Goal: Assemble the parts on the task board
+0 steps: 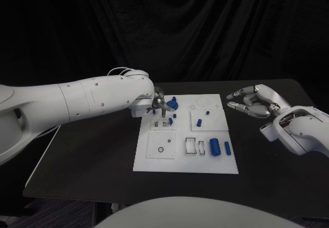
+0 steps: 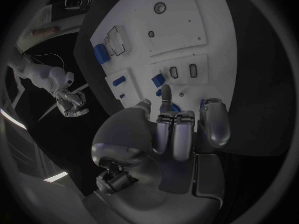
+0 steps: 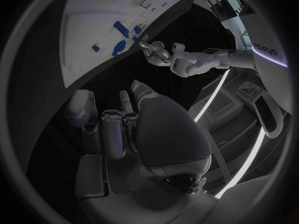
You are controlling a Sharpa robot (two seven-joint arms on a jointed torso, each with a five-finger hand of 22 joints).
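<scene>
Several small blue parts (image 1: 214,146) are lying on the white task board (image 1: 185,164), which is sitting in the middle of the black table (image 1: 89,161). More blue pieces are clustering near the board's far left corner, where the left hand (image 1: 159,105) is hovering with its fingers pointing down at a round blue part (image 1: 172,101); whether it is gripping anything cannot be told. Off the board's far right corner, the right hand (image 1: 252,102) is hanging above the table, fingers curling inward and holding nothing.
</scene>
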